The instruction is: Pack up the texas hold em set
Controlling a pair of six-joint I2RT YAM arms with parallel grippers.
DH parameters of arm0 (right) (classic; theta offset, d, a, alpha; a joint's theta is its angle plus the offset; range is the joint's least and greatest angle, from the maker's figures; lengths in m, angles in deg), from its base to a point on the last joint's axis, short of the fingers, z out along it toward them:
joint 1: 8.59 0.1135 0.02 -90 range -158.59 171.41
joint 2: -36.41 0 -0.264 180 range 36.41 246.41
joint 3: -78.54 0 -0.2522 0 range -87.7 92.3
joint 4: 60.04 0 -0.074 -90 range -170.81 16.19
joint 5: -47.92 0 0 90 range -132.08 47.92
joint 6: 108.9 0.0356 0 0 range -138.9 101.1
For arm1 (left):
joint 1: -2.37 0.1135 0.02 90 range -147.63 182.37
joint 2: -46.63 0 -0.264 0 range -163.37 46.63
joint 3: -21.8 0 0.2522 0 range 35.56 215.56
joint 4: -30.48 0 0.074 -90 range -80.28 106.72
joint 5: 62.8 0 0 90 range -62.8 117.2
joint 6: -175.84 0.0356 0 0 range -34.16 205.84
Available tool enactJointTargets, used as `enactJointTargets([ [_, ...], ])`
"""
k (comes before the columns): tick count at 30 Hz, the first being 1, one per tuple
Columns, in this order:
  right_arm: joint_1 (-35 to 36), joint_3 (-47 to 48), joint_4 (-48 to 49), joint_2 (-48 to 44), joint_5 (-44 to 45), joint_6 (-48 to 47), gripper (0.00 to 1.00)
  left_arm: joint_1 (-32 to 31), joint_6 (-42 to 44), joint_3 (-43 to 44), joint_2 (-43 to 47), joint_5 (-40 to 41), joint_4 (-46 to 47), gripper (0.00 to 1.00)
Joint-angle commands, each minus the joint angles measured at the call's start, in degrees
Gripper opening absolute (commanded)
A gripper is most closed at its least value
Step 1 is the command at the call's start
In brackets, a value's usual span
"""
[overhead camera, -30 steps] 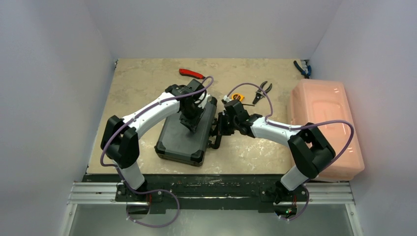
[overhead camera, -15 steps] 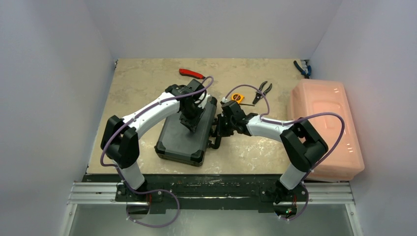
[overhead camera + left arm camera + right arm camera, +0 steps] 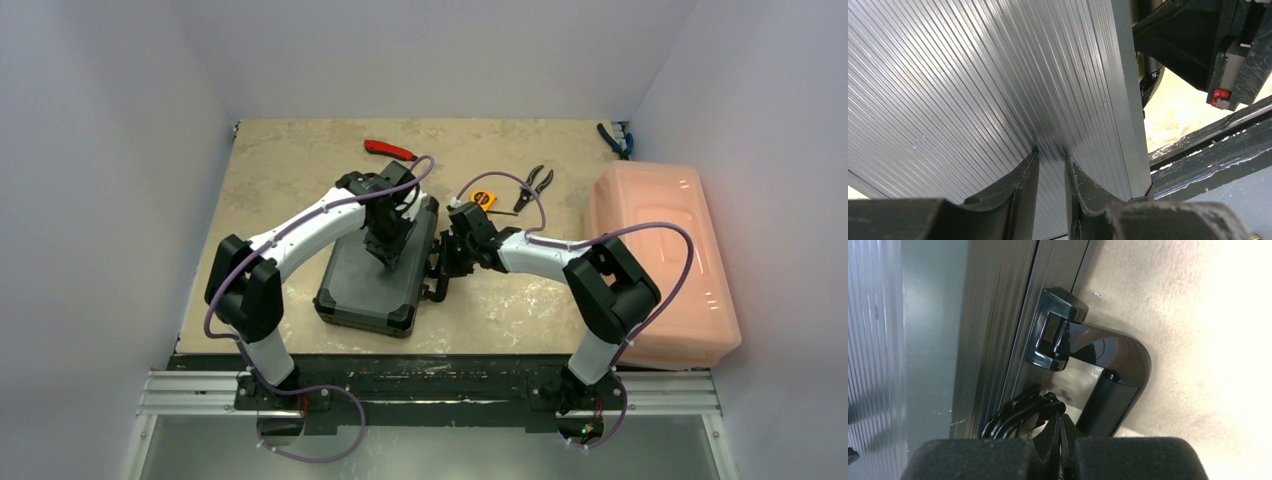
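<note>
The black briefcase (image 3: 375, 280) of the Texas hold 'em set lies shut and flat on the table (image 3: 290, 170), left of centre, its contents hidden. The left gripper (image 3: 1050, 152) rests its tips on the ribbed lid, jaws drawn close with nothing between them. The right gripper (image 3: 1058, 415), jaws pressed together, sits at the case's handle (image 3: 1113, 365). A pink plastic bin (image 3: 660, 250) stands at the table's right edge; what it holds cannot be seen.

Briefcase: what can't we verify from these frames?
- Contents of the briefcase: all views, the shut lid hides them.
- Clasp state: right wrist, cut off by the right end effector; top external, too small.
- Left end effector contact with the lid: left wrist, too close to tell.
</note>
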Motion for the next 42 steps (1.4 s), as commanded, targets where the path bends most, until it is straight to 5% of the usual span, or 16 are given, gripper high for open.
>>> enactJointTargets([
  [1,0.40,0.57,5.35,4.96,3.34,-0.42,0.00,-0.45,0.89,0.34,-1.55,-1.34,-1.60,0.24],
  [11,0.40,2.53,0.63,0.54,7.36,-2.27,0.00,-0.46,-0.16,0.39,2.60,3.58,-1.26,0.26],
  [20,0.44,5.75,-5.99,-5.31,13.55,-4.34,0.08,-0.08,-0.93,-3.00,14.92,16.30,2.76,0.53],
  [37,0.54,15.13,-7.73,0.05,12.28,-5.70,0.24,4.88,-0.07,-13.08,40.72,27.27,16.23,0.79],
  [42,0.80,16.53,-6.95,1.52,9.76,-6.57,0.25,6.70,-0.07,-14.99,45.23,28.13,18.78,0.80],
])
